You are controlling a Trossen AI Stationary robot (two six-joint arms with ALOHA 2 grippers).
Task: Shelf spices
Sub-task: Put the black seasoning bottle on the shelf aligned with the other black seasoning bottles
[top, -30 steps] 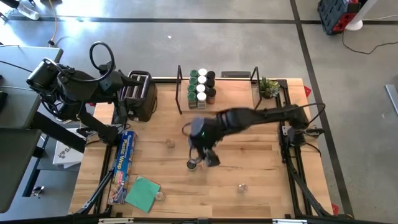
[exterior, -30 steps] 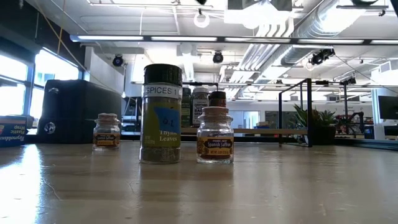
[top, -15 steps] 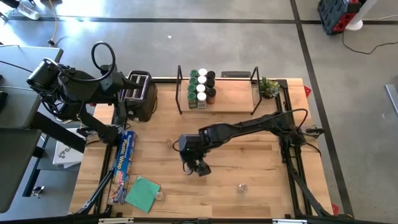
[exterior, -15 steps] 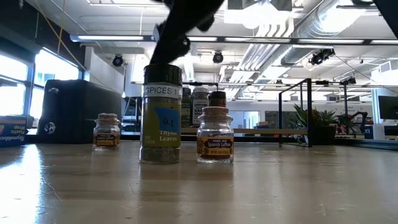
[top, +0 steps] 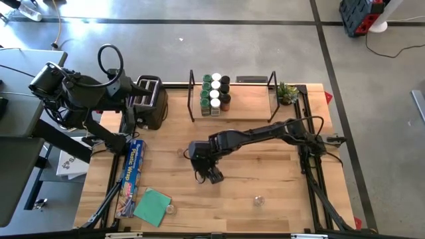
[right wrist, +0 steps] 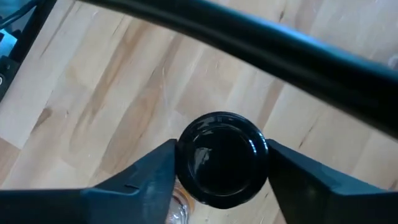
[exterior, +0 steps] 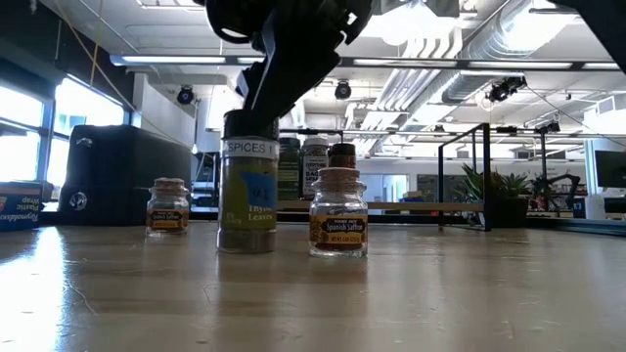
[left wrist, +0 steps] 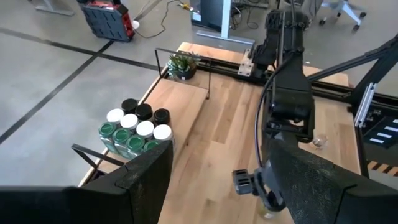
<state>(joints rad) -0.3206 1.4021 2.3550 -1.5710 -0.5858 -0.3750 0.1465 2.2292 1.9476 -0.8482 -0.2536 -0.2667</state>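
- You see a tall jar with a black lid (right wrist: 222, 158) between the two fingers (right wrist: 146, 180) of your right gripper (top: 205, 173). The fingers sit on each side of the lid and pinch it.
- In the low view this tall jar (exterior: 246, 184) reads "SPICES" and is tilted a little, with the dark gripper right on top of it.
- A small jar with a tan top (exterior: 337, 215) stands just beside it on the table (top: 265, 169).
- Another small jar (exterior: 167, 206) stands farther off, nearer the toaster (top: 147, 101).
- Two more little clear jars sit on the table: one (top: 257, 200) near the front edge, one (top: 170, 209) just beside the green cloth (top: 152, 206).
- The shelf (top: 242, 99) is at the back of the table. A bunch of jars (top: 215, 93) with green, white and black tops stands packed together at its left end.
- A small green plant (top: 287, 92) sits just past the right end of the shelf.
- A long blue box of wrap (top: 131, 176) lies by the left edge of the table.
- Your left gripper (left wrist: 217, 186) waits by the toaster, well apart from the jars. Its fingers are spread and hold nothing.
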